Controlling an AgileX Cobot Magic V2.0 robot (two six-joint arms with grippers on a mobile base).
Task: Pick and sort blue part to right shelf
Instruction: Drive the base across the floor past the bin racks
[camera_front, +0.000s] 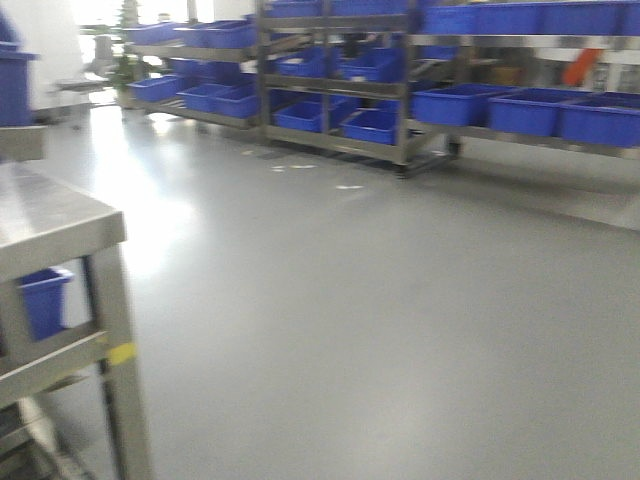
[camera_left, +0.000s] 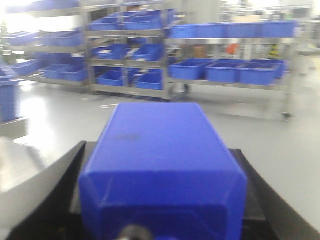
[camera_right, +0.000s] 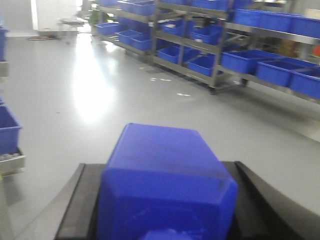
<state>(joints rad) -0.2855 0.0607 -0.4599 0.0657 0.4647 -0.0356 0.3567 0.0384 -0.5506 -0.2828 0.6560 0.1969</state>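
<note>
In the left wrist view a blue part (camera_left: 161, 195), a box-shaped plastic piece, fills the space between the black fingers (camera_left: 60, 200) of my left gripper (camera_left: 159, 150), which is shut on it. My right gripper (camera_right: 159, 165) is likewise shut on a second blue part (camera_right: 165, 195), with black fingers (camera_right: 255, 200) on both its sides. The right shelf (camera_front: 545, 140), a steel rack level carrying big blue bins (camera_front: 525, 110), stands far across the floor at the right. Neither gripper shows in the front view. All the views are blurred.
A steel table (camera_front: 55, 235) with a yellow-taped leg stands close at the left, a small blue bin (camera_front: 45, 300) under it. More steel racks (camera_front: 330, 100) with blue bins line the far wall. Grey floor (camera_front: 380, 320) lies between me and the racks.
</note>
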